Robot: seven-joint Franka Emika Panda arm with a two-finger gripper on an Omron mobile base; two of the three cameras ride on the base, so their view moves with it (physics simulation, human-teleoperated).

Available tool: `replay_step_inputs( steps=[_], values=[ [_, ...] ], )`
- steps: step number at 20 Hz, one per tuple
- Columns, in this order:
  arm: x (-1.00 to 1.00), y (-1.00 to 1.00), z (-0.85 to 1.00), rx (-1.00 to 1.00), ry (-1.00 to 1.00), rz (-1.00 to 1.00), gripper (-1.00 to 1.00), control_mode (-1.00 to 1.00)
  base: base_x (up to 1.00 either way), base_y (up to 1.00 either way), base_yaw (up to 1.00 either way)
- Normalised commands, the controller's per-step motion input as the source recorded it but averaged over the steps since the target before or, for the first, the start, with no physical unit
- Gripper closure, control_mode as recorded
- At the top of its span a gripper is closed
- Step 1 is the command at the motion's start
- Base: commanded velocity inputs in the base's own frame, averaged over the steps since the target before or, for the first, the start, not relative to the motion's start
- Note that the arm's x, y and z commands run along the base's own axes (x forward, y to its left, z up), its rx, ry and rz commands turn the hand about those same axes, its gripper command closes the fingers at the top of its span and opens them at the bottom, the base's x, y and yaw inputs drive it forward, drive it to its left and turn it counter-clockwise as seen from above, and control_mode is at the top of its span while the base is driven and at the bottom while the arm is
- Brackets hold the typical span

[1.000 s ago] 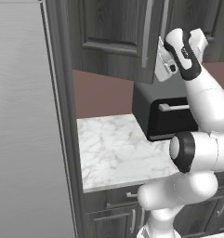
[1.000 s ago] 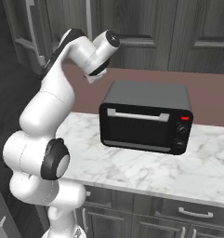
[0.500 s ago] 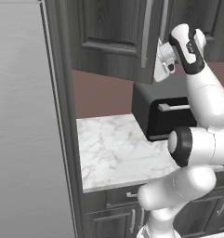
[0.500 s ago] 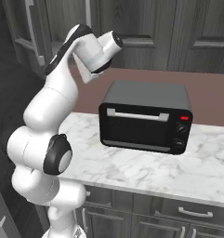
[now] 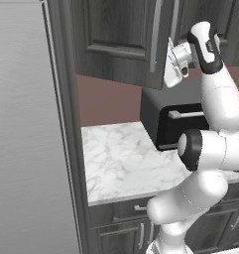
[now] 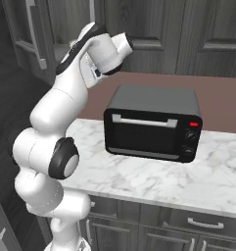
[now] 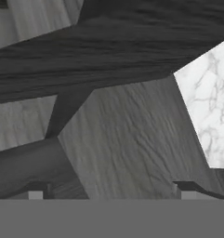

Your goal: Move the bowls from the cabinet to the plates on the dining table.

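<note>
The arm is raised high, its hand up against the dark grey cabinet (image 5: 121,44). In the left base view the hand sits just beside the lower edge of the cabinet door, next to the long silver bar handle (image 5: 154,37), which stands a little to the side of the jaws (image 7: 111,190). In the hand view the two dark fingertips (image 7: 36,189) rise far apart at the bottom, one at each side, so the jaws are spread wide with nothing between them.

Straight ahead of the jaws lies dark wood-grain panelling, close and slanted because the hand is rolled. The broad flat grey face directly in front of the tips is probably the underside or a door face of the cabinet, though this close and tilted I cannot tell which. Off to one side of the jaws, beyond the wood edge, a patch of white veined marble counter (image 7: 208,107) shows well below.

Below the hand, on the marble counter (image 6: 153,179), stands a black toaster oven (image 6: 153,123) with a silver door handle, a red light and two knobs. It is beneath and slightly past the jaws, well apart from them. Under the counter run low drawers (image 6: 188,226) with short handles. A tall pale grey panel (image 5: 27,139) stands beside the counter, far from the jaws.
</note>
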Motion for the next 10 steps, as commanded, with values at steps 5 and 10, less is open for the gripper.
replay_step_inputs(
  steps=[5, 10],
  values=[
    [-0.49, 0.47, -0.01, 0.05, 0.00, 0.15, -1.00, -1.00, 0.00, 0.00, 0.00],
    [-0.67, 0.61, 0.00, 0.05, -0.02, 0.03, -1.00, -1.00, 0.00, 0.00, 0.00]
  ],
)
